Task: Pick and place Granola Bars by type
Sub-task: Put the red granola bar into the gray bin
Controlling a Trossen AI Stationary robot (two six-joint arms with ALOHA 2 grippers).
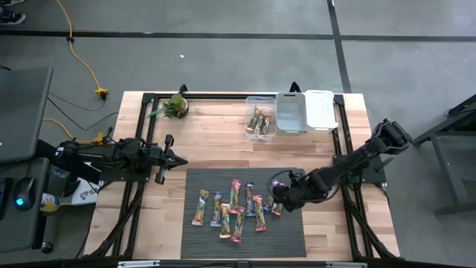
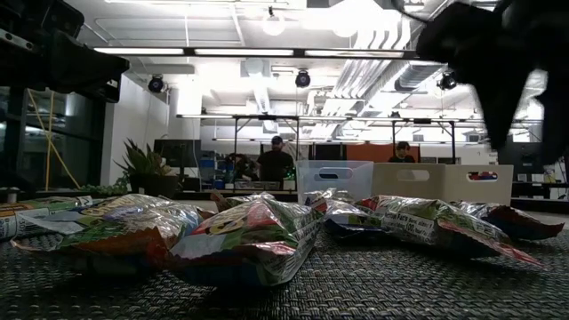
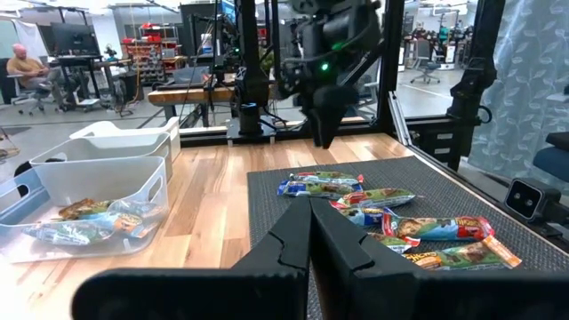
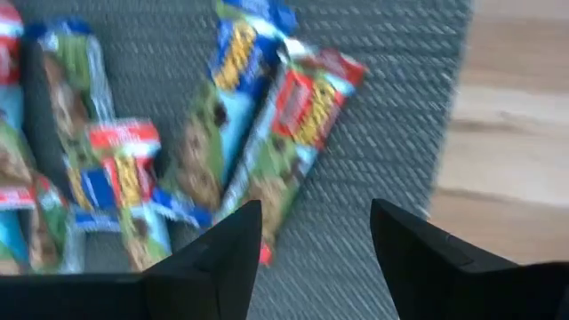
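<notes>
On the dark mat (image 1: 245,223) at the table's near edge, granola bars (image 1: 236,207) lie scattered; the right gripper (image 1: 278,201) hovers spread above their right end. Farther back, more bars sit in a clear bin (image 1: 260,117). Left gripper (image 1: 178,159) pressed together, idle.

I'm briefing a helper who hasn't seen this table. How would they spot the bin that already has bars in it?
Start at the wooden table's far edge, where three plastic bins sit in a row beside the potted plant. The one wanted is the clear bin nearest the plant. It alone holds wrapped granola bars; the two whiter bins show none.
</notes>
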